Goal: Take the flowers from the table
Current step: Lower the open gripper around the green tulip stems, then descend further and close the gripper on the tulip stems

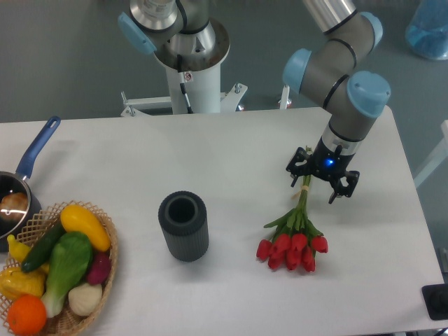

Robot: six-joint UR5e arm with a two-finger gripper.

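No readable text, labels, brands or numbers on anything in view.

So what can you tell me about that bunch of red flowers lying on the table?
The flowers are a small bunch of red tulips, closed heads clustered at the near end, with green leaves and thin green stems that run up and away to a pale band near the stem ends. They look artificial, though that is hard to confirm. The bunch lies flat on the white table, right of the dark ribbed cylinder. The gripper is open, straddling the stem ends; contact cannot be made out.
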